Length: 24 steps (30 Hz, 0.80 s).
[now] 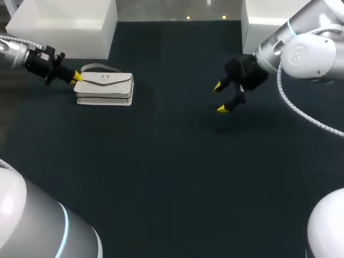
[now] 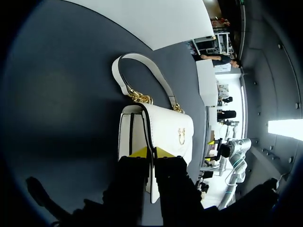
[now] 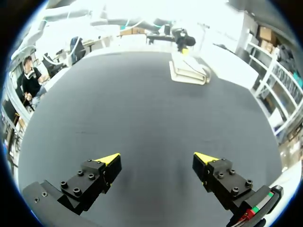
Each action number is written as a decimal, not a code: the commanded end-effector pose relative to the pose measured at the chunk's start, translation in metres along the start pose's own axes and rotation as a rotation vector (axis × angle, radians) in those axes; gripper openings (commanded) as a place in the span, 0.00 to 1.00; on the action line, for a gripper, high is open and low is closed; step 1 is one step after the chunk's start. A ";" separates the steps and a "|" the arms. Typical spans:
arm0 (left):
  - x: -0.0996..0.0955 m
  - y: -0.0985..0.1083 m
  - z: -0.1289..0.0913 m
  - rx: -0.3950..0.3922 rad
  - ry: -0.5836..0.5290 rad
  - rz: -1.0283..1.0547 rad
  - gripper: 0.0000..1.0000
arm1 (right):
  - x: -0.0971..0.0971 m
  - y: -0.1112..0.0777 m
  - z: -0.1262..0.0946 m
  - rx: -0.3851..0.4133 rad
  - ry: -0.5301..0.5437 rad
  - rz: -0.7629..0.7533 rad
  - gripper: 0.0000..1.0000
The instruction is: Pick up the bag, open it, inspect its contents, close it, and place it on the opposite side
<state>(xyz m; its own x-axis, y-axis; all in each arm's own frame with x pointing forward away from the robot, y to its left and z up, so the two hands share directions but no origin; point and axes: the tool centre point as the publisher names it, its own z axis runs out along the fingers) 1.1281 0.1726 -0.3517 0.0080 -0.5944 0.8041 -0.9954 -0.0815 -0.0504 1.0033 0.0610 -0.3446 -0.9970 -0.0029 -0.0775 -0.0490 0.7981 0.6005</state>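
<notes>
A white handbag [image 1: 105, 88] with a gold clasp lies flat at the table's far left, its handle [image 1: 99, 67] resting on the cloth behind it. My left gripper [image 1: 77, 78] is at the bag's left end. In the left wrist view the bag [image 2: 165, 132] fills the space ahead, and the left gripper [image 2: 151, 152] is shut on the dark-trimmed edge of its flap, one yellow tip on each side. My right gripper [image 1: 221, 98] hangs open above the dark cloth right of centre, holding nothing. Its own view shows the right gripper [image 3: 158, 158] wide apart, with the bag [image 3: 189, 71] far ahead.
A white box [image 1: 64, 21] stands at the back left, just behind the bag. Another white box [image 1: 269, 21] stands at the back right, near my right arm. Dark cloth [image 1: 161, 161] covers the table between the two arms.
</notes>
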 end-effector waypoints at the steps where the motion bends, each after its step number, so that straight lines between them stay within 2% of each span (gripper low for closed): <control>1: 0.006 0.005 0.002 0.005 -0.012 0.004 0.00 | -0.001 0.000 0.001 0.000 0.001 0.000 1.00; 18: 0.006 0.005 0.002 0.005 -0.012 0.004 0.00 | -0.001 0.000 0.001 0.000 0.001 0.000 1.00; 24: 0.023 0.028 0.023 -0.007 0.024 -0.017 0.00 | -0.001 0.000 0.001 0.000 0.001 0.000 1.00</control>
<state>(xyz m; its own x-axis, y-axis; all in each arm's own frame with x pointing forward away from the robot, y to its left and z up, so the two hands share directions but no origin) 1.1130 0.1514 -0.3447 0.0219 -0.5741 0.8185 -0.9979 -0.0619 -0.0167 1.0034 0.0609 -0.3446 -0.9970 -0.0027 -0.0775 -0.0489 0.7981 0.6005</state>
